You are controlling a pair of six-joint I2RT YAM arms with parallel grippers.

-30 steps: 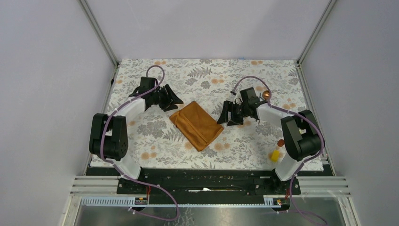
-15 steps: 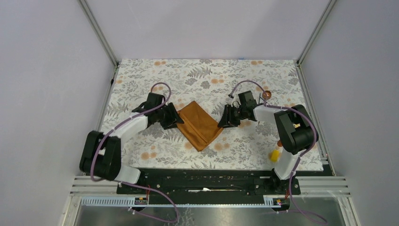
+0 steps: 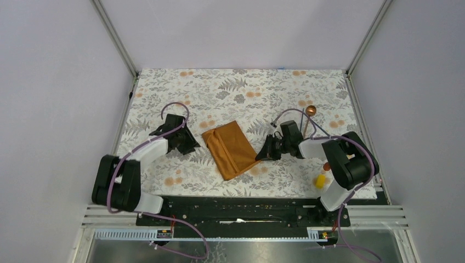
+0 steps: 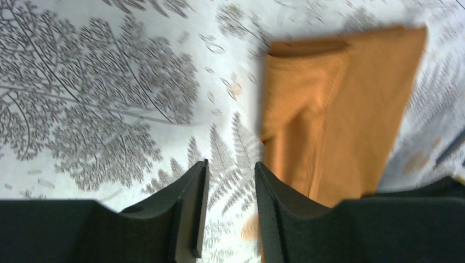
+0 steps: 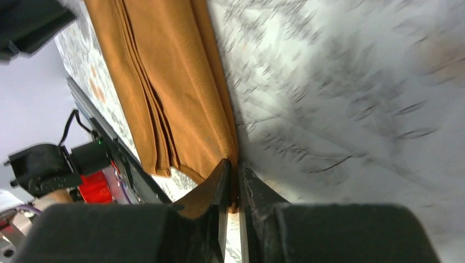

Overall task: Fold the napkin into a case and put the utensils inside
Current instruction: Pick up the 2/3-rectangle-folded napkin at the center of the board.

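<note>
Napkin, shiny orange-brown folded cloth: right gripper clamped on its right edge; left gripper parted, empty, just beside its left edge.

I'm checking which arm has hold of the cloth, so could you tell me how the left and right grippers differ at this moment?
The left gripper stands open, holding nothing; the right gripper is shut on the edge of the napkin. The left gripper sits over bare tablecloth beside the napkin; the right gripper is at the napkin's near right corner. Both are low, flanking the napkin.
</note>
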